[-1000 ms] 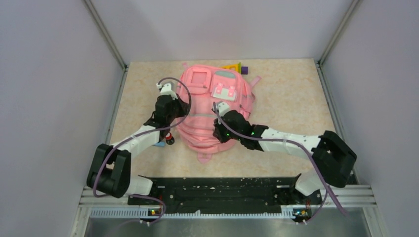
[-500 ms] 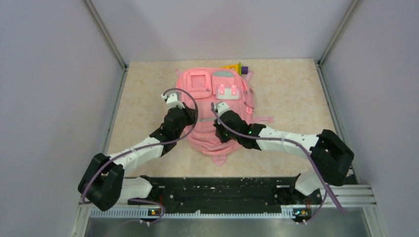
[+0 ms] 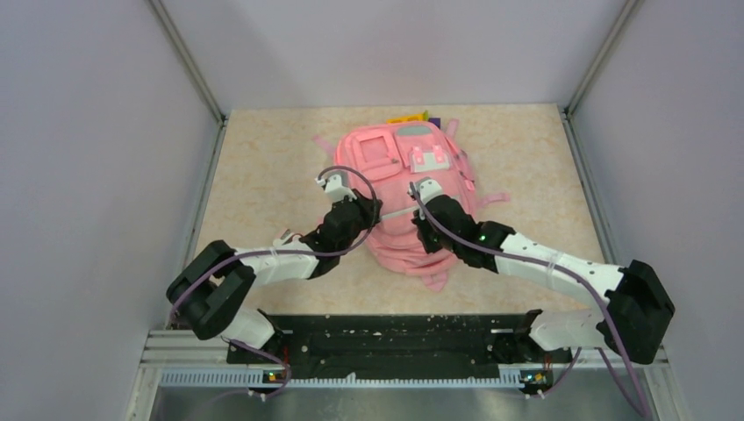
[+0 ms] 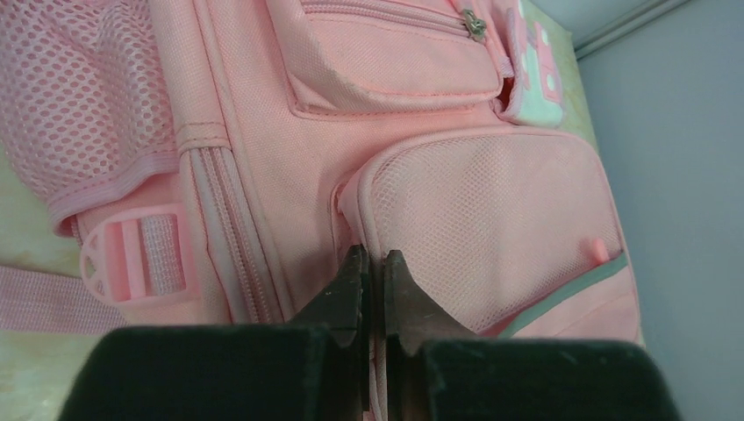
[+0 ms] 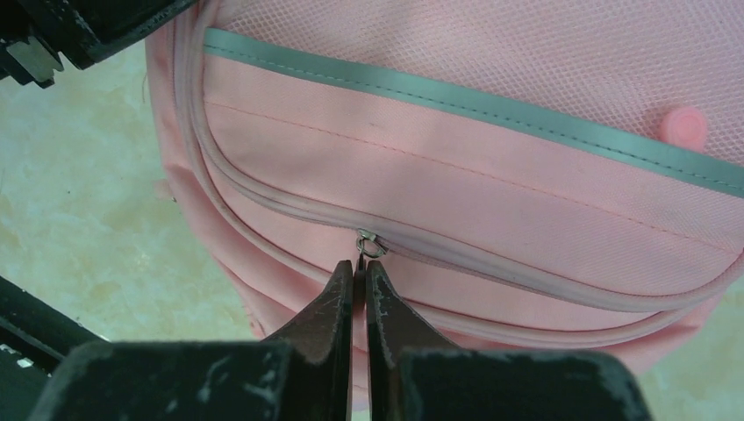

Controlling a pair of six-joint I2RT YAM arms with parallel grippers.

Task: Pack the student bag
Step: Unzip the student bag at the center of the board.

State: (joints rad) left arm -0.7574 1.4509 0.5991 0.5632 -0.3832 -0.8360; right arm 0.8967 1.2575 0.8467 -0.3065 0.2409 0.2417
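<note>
Student bag flat on the surface, both pincers clenched at its near end.

The pink student bag [image 3: 412, 175] lies front-up at mid-surface [image 3: 263, 167], white patch [image 3: 429, 160] toward the far wall, its lower end toward the arm bases. A yellow-and-purple object [image 3: 411, 117] shows just past its far edge. The left pincer [image 4: 370, 263] is clenched, tips pressed against the corner seam of the mesh pocket [image 4: 491, 219]; whether fabric is caught between them cannot be told. The right pincer [image 5: 360, 267] is clenched on the zip pull [image 5: 368, 245] of the curved zip below the grey strip [image 5: 456, 96]. The two pincers sit near each other, left of the bag's centre and right of it.
</note>
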